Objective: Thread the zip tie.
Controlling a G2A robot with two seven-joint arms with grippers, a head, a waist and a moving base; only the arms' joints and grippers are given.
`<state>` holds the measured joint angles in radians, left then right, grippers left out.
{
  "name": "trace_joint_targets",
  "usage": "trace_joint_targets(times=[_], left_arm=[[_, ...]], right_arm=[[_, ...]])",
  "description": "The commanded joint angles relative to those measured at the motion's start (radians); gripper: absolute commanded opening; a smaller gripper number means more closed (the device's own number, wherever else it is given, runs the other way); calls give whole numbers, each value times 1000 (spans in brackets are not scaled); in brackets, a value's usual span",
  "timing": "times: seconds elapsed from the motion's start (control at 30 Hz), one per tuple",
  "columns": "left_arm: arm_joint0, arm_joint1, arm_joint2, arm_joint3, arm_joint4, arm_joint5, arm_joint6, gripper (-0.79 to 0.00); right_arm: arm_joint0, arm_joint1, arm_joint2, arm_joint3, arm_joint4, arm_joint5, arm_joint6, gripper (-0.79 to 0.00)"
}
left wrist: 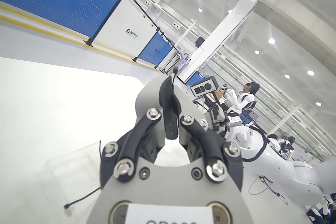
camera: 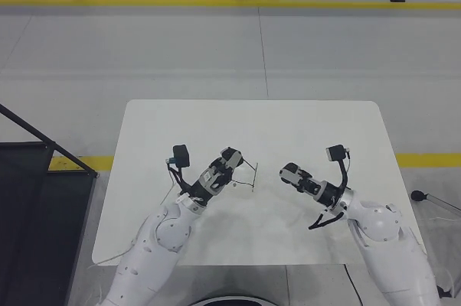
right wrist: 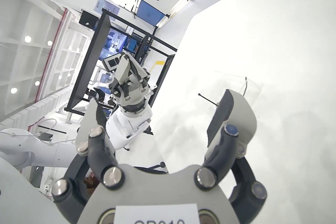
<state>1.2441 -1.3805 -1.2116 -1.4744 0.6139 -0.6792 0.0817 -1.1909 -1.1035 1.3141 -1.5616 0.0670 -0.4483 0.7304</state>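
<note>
1. L gripper (left wrist: 168, 87): closest thing in its own wrist cam. Its pads are clamped tight on the zip tie (left wrist: 174, 74), and just a short black tip w/ a small knob pokes out past them.
2. R gripper (right wrist: 160, 104): released, fingers (right wrist: 236, 109) spread wide.
3. From above, both grippers sit over the middle of the white table (camera: 292, 122), tips facing each other, near but apart. The L one is angled upward.
4. Clear plastic sheet (right wrist: 235, 83): lies on the table roughly btwn the two grippers.
5. Thin black strand (right wrist: 207, 99) w/ a knob end: rests at that sheet. Can't tell if it's part of the same tie or a 2nd one.
</note>
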Motion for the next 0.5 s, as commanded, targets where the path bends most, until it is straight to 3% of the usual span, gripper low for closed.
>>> trace_joint_targets(times=[0.0, 0.27, 0.47], left_arm=[[28, 9, -37, -25, -7, 0, -22, -785], [105, 30, -138, -97, -79, 2, -51, -785], [112, 30, -140, -119, -104, 12, -46, -785]], right_arm=[[0, 0, 0, 1, 6, -1, 2, 0], [-4, 0, -3, -8, 0, -3, -4, 0], [6, -1, -50, -117, -243, 72, -48, 0]])
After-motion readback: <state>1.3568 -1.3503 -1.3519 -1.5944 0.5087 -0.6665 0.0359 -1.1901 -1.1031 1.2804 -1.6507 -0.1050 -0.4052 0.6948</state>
